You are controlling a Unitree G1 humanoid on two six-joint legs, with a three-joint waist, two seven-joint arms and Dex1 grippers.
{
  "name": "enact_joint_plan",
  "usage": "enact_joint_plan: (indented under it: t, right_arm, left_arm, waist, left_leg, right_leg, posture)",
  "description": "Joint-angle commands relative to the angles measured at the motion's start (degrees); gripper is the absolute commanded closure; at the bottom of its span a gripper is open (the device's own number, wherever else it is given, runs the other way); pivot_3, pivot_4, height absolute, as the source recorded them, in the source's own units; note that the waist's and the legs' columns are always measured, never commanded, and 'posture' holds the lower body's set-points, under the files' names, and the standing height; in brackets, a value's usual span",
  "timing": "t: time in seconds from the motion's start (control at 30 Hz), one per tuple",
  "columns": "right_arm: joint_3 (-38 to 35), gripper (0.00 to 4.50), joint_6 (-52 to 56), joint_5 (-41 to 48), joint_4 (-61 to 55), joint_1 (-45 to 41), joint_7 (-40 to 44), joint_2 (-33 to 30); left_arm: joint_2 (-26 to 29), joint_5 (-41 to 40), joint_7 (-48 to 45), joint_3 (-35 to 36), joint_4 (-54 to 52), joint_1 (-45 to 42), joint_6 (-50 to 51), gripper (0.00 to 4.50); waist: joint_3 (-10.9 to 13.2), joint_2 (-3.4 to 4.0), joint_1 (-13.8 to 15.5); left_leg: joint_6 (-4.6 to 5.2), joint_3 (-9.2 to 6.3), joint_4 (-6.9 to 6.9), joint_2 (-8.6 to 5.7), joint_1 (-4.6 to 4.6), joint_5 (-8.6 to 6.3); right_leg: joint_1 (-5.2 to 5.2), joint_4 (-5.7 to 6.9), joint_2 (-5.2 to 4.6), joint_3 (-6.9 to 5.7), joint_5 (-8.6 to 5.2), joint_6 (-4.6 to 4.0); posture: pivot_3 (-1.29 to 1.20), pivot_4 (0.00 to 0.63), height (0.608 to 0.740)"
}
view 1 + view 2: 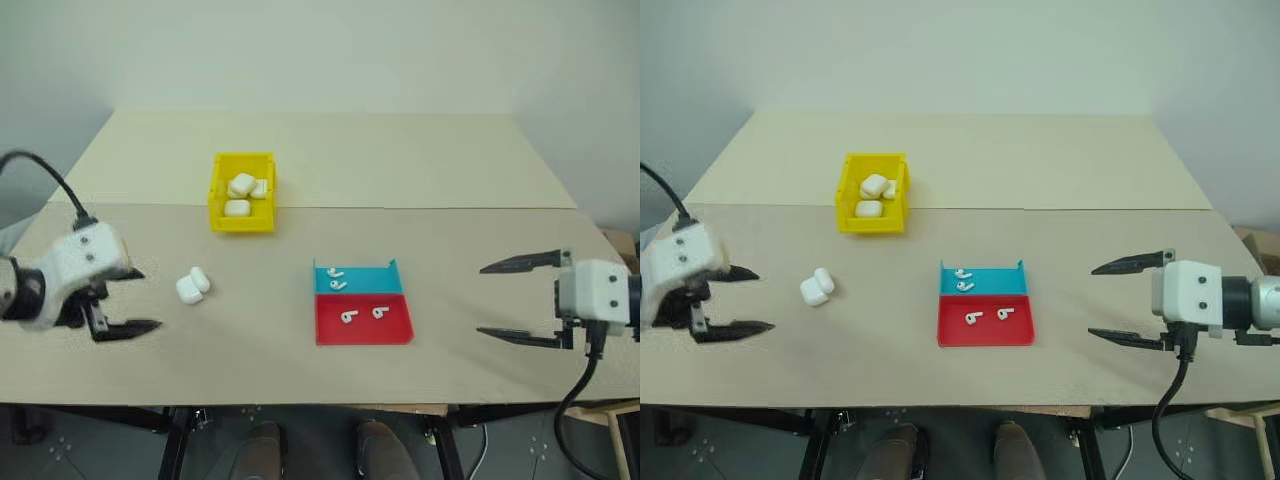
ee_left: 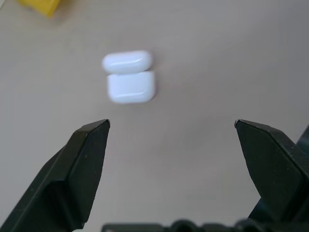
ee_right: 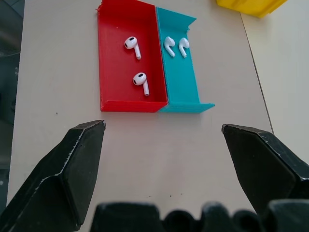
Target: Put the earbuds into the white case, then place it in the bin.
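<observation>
Beige wooden table [image 1: 300, 340], viewed from the robot's head, with its middle taken as the clock centre

Small bright yellow plastic open-top bin [image 1: 242, 218] stands at about 11 o'clock, toward the far half of the table. Three glossy white rounded cases [image 1: 243, 193] lie inside it, closed as far as can be told.

Small glossy white rounded earbud case [image 1: 192, 285] lies on the bare table at about 8 o'clock, well apart from the bin and nearer the robot. Its hinged lid is flipped open; the left wrist view shows lid and body lying side by side. Whether the wells are filled cannot be told.

Flat tray, half blue [image 1: 358, 280] and half red [image 1: 364, 322], sits at about 5 o'clock. Four tiny glossy white stemmed earbuds rest in it: two in the blue part [image 1: 336, 277], two in the red part [image 1: 364, 314].

Left gripper [image 1: 128, 300] is at about 8 o'clock, near the open case but not touching it, its two black fingers spread wide and holding nothing.

Right gripper [image 1: 518, 300] is at about 4 o'clock, well apart from the tray, fingers likewise spread wide and empty, pointing toward the tray
</observation>
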Motion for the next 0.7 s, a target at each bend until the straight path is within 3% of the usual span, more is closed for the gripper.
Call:
enact_joint_plan:
  t: [0.03, 0.2, 0.3, 0.5, 0.7]
  right_arm:
    - [0.1, 0.02, 0.8, 0.2, -0.4, -1.3, -0.8, -0.6]
    - [1.7, 0.02, 1.4, -0.5, 0.8, -2.6, -1.6, -0.6]
    - [2.1, 0.02, 1.3, -0.9, 1.0, -2.6, -2.0, -0.5]
    - [0.2, 0.02, 2.0, -1.0, -0.4, -0.5, -3.2, -0.3]
    - [-1.2, 0.02, 2.5, -0.8, -2.1, 1.9, -4.0, 0.0]
  left_arm:
    - [0.9, 6.4, -6.3, -17.6, 9.1, -17.5, 2.3, 0.00]
    - [-7.7, 23.2, -19.6, -39.5, 24.2, -42.4, 0.1, 0.00]
    - [-13.3, 31.4, -22.8, -47.2, 33.1, -50.6, -2.9, 0.00]
    - [-21.2, 36.6, -25.6, -50.5, 43.2, -57.0, -6.1, 0.00]
    - [-22.5, 37.3, -26.0, -52.0, 41.9, -55.5, -5.8, 0.00]
  waist:
    - [0.0, 0.02, -0.1]
    - [0.0, 0.01, -0.1]
    - [0.0, -0.01, 0.0]
    - [0.0, -0.05, -0.1]
    - [0.0, -0.05, -0.3]
  left_leg:
    - [0.00, 0.01, -0.01, 0.00, -0.04, 0.00]
    - [0.00, -0.03, -0.02, 0.00, -0.12, 0.00]
    - [0.01, -0.08, 0.05, -0.01, -0.24, 0.01]
    - [0.04, -0.17, 0.05, -0.03, -0.38, -0.01]
    - [0.06, -0.26, 0.06, -0.04, -0.40, -0.02]
  right_leg:
    - [-0.05, -0.03, 0.02, 0.00, -0.01, 0.02]
    - [-0.06, 0.02, 0.16, 0.02, 0.19, -0.31]
    - [-0.11, 0.00, 0.17, 0.02, 0.20, -0.30]
    - [-0.17, -0.04, 0.13, 0.02, 0.18, -0.26]
    - [-0.18, -0.01, 0.12, 0.00, 0.18, -0.26]
  posture:
    - [0.00, 0.150, 0.740]
    - [0.00, 0.150, 0.740]
    - [0.00, 0.150, 0.740]
    - [0.00, 0.150, 0.740]
    - [0.00, 0.150, 0.740]
